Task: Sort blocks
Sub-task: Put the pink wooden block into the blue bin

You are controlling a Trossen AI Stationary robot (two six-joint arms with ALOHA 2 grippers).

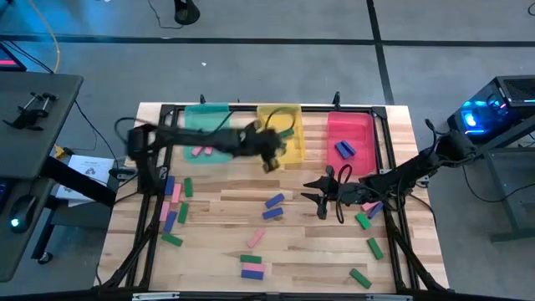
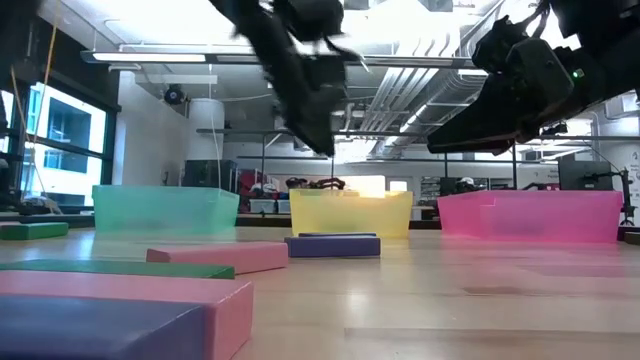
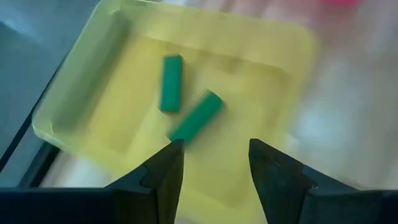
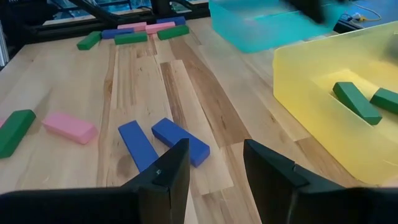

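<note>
My left gripper point(image 3: 214, 155) is open and empty above the near edge of the yellow tray point(image 1: 280, 130). Two green blocks point(image 3: 171, 83) point(image 3: 196, 117) lie flat on that tray's floor. My right gripper point(image 4: 216, 155) is open and empty over the middle of the table point(image 1: 322, 196), pointing toward the table's left. Two blue blocks point(image 4: 180, 140) point(image 4: 137, 144) lie flat on the wood just ahead of it. A pink block point(image 4: 69, 127) and a green block point(image 4: 15, 130) lie farther off. Two blue blocks sit in the red tray, and pink blocks point(image 1: 201, 151) in the teal tray.
Three trays stand along the far edge: teal point(image 1: 207, 121), yellow, and red point(image 1: 349, 125). More blocks are scattered near the left edge point(image 1: 171, 205), the near edge point(image 1: 252, 266) and the right side point(image 1: 375, 247). A black frame point(image 1: 393, 167) rims the table.
</note>
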